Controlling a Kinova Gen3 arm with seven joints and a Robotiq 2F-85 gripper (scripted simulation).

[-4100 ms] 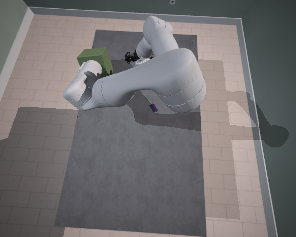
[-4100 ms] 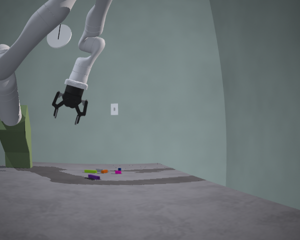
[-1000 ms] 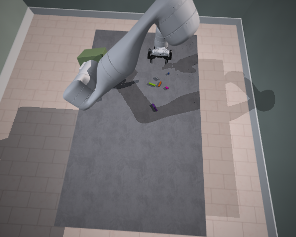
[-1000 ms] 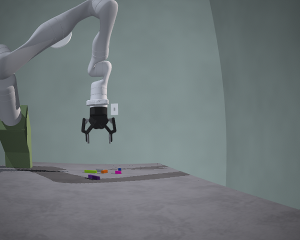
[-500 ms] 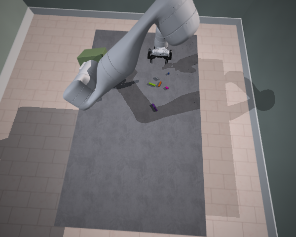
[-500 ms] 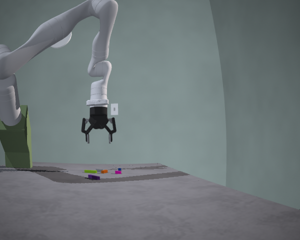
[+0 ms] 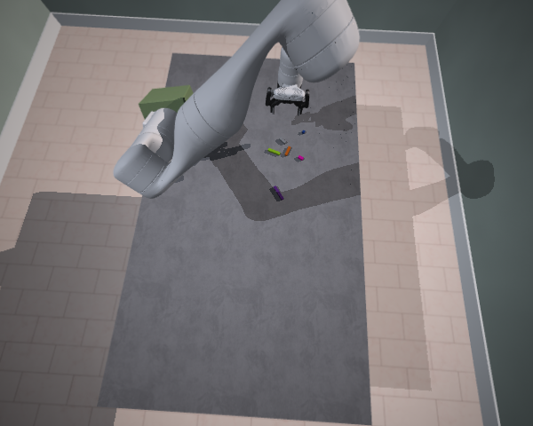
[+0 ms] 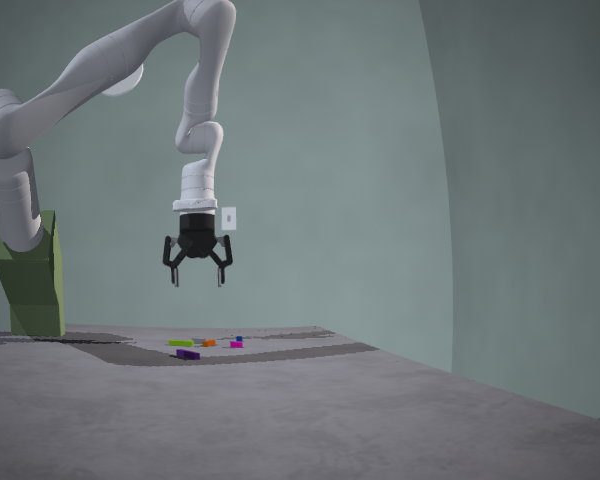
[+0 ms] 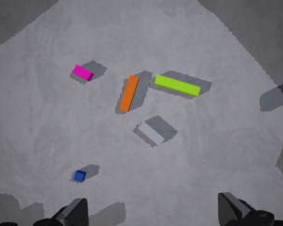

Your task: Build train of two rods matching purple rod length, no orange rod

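Observation:
My gripper (image 7: 287,111) (image 8: 197,283) (image 9: 152,211) is open and empty, hanging high above the table. Several rods lie flat below it. The lime rod (image 7: 273,150) (image 8: 181,343) (image 9: 177,85) lies close to the orange rod (image 7: 287,150) (image 8: 209,343) (image 9: 129,93). The grey rod (image 7: 282,141) (image 8: 198,340) (image 9: 152,134) lies near them. The small blue rod (image 7: 302,132) (image 8: 238,338) (image 9: 80,176) and the magenta rod (image 7: 300,158) (image 8: 235,344) (image 9: 83,73) lie apart from each other.
The rods lie on a grey mat (image 7: 239,297) (image 8: 341,413) over a tiled floor (image 7: 74,138). The arm's green base block (image 7: 163,98) (image 8: 31,279) stands at the mat's far left corner. A high wall (image 7: 459,220) rims the floor.

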